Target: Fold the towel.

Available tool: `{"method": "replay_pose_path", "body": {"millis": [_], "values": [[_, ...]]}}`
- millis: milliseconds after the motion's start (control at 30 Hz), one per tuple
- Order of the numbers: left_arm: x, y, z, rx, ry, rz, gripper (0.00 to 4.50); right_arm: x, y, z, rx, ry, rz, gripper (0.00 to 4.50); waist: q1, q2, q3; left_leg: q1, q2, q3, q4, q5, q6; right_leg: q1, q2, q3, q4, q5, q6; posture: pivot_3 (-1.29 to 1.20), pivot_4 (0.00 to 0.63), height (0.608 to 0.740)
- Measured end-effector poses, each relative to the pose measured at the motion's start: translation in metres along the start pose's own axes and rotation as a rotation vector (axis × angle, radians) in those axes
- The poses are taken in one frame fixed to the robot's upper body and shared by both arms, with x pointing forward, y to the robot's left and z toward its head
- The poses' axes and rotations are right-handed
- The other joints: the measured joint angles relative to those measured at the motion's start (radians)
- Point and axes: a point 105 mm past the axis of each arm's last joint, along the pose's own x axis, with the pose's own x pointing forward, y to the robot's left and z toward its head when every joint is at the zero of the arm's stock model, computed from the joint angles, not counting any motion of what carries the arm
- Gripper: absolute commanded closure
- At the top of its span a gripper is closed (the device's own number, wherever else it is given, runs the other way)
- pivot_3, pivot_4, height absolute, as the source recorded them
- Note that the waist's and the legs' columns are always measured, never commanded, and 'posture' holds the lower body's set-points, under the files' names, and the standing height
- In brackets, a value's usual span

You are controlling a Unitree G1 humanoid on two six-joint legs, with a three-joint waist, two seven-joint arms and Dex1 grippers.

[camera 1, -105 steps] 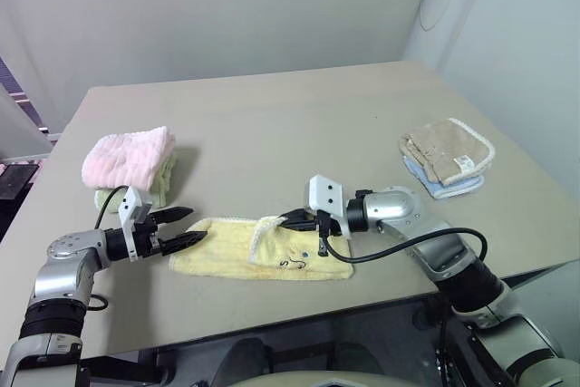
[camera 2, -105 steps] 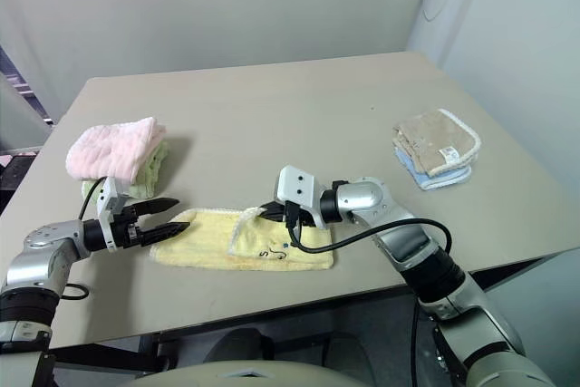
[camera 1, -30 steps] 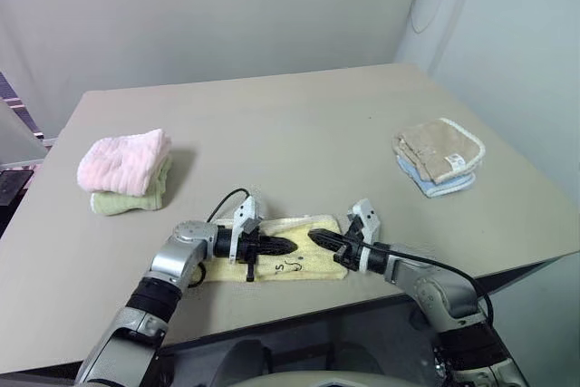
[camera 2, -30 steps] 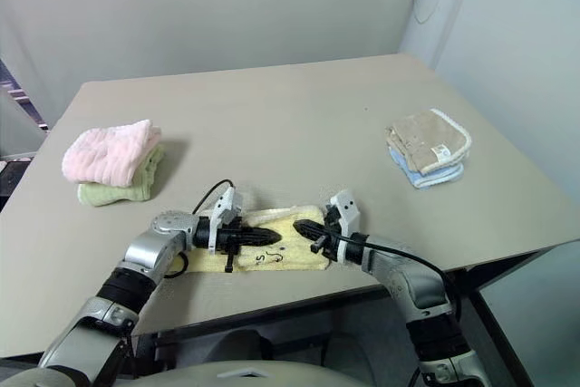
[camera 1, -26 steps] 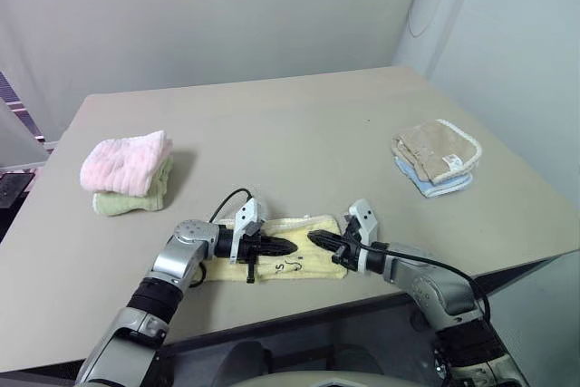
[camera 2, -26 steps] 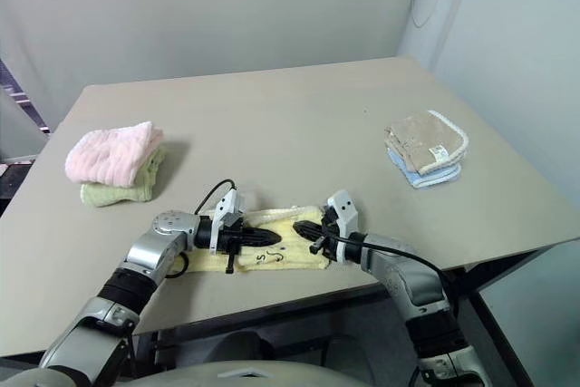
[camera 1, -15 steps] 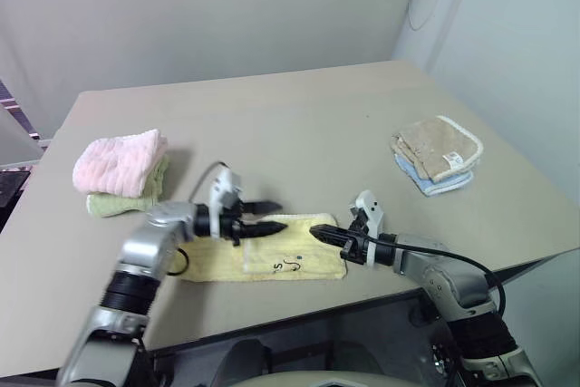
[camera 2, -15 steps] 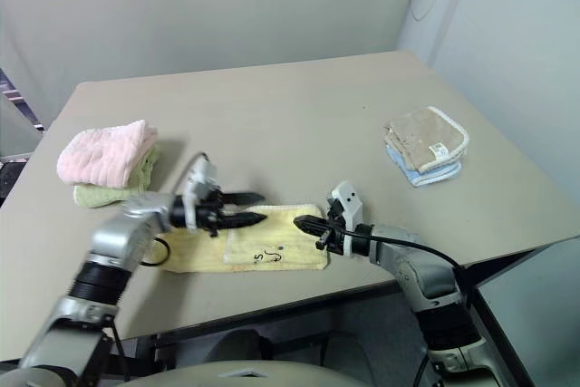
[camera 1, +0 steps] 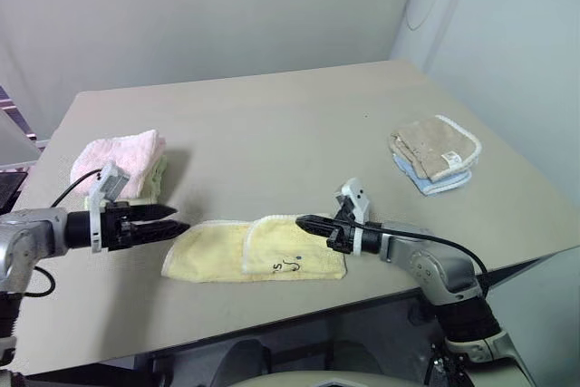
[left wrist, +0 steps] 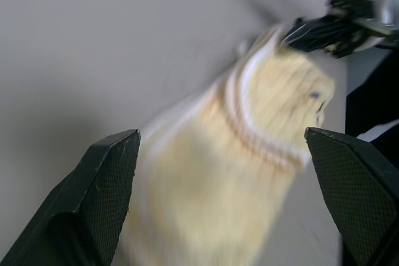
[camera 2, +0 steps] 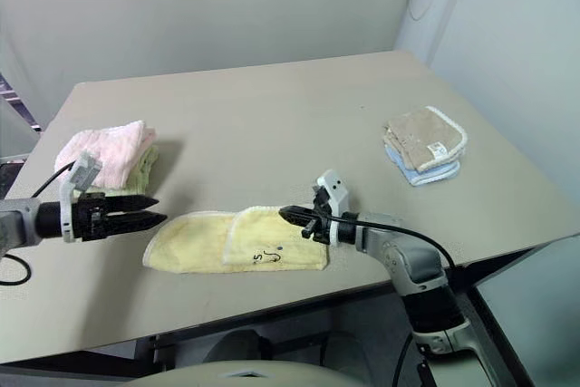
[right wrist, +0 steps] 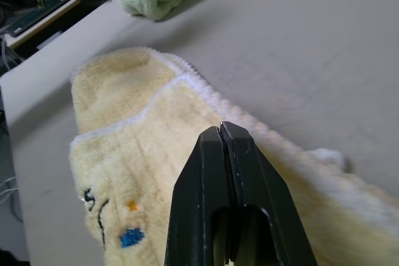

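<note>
While the towel (camera 1: 258,249) lies near the pink stack (camera 1: 120,157), left gripper (camera 1: 174,218) gapes, right gripper (camera 1: 304,221) closed.

Head stereo pair looking down over table (camera 1: 299,124) (nearly identical), wrist cameras close above towel (right wrist: 143,154)

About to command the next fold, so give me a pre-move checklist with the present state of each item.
1. Yellow towel lies on the table: ok.
2. Its right part is folded over the rest, with the embroidered mark facing up: ok.
3. Left end effector open, apart from the towel's left end: ok.
4. Right end effector shut, over the towel's far edge: ok.
5. Right end effector pinching cloth: cannot tell.
6. Pink towel stack and beige towel stack away from the fold area: ok.
</note>
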Motion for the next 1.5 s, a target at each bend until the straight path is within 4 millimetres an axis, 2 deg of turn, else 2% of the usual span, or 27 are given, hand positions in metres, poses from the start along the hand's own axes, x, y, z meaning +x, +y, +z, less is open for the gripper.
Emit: {"method": "replay_pose_path", "body": {"millis": [333,433,567,700,933,1233,1333,1500], "values": [[-0.025,0.010,-0.070,-0.365,0.131,0.101,0.04,0.008,-0.001,-0.007,0.041,0.031,-0.003,4.50,0.000,0.001,0.000,-0.003,0.000,0.000,-0.004,-0.002,-0.003,-0.006,-0.002,0.002,0.000,0.000,-0.001,0.00,0.000,0.740],[-0.026,0.009,-0.068,-0.385,0.117,0.109,0.04,0.011,0.001,-0.016,0.036,0.082,0.000,4.50,0.000,0.002,0.001,-0.004,-0.001,0.000,-0.004,-0.002,-0.004,-0.007,-0.003,0.002,0.000,0.000,-0.002,0.00,0.000,0.740],[-0.015,0.006,-0.070,-0.387,0.106,0.084,0.04,0.007,-0.003,-0.019,0.020,0.113,-0.021,4.50,0.002,0.004,0.001,-0.004,-0.002,0.001,-0.005,-0.002,-0.004,-0.006,-0.005,0.002,-0.001,0.000,-0.002,0.00,0.000,0.740],[0.003,0.008,-0.064,-0.412,0.052,0.057,0.04,0.003,-0.008,-0.018,0.022,0.111,-0.051,4.50,0.024,0.014,0.000,-0.004,-0.005,0.001,-0.005,-0.002,-0.004,-0.006,-0.008,0.002,0.000,0.001,-0.002,0.00,0.000,0.740],[0.019,0.012,-0.057,-0.443,0.037,0.021,0.04,-0.005,-0.011,-0.014,0.027,0.112,-0.073,4.50,0.035,0.016,0.000,-0.004,-0.007,0.001,-0.003,-0.002,-0.004,-0.004,-0.010,-0.001,0.000,0.002,-0.003,0.00,0.000,0.740],[0.031,0.008,-0.052,-0.434,0.049,-0.025,0.04,-0.004,-0.011,-0.013,0.022,0.104,-0.084,4.50,0.055,0.016,0.000,-0.004,-0.007,0.001,-0.003,-0.002,-0.003,-0.004,-0.010,-0.001,-0.002,0.002,-0.003,0.00,0.000,0.740],[0.035,0.007,-0.052,-0.428,0.061,-0.029,0.66,-0.004,-0.011,-0.012,0.021,0.103,-0.087,4.50,0.055,0.016,0.000,-0.004,-0.007,0.001,-0.003,-0.002,-0.003,-0.004,-0.011,-0.001,-0.002,0.002,-0.003,0.00,0.000,0.740],[0.047,0.003,-0.055,-0.389,0.120,-0.062,2.34,-0.005,-0.012,-0.012,0.018,0.104,-0.091,4.50,0.049,0.015,-0.001,-0.005,-0.007,0.001,-0.003,-0.002,-0.003,-0.004,-0.010,-0.001,-0.003,0.002,-0.003,0.00,0.000,0.740]]}}
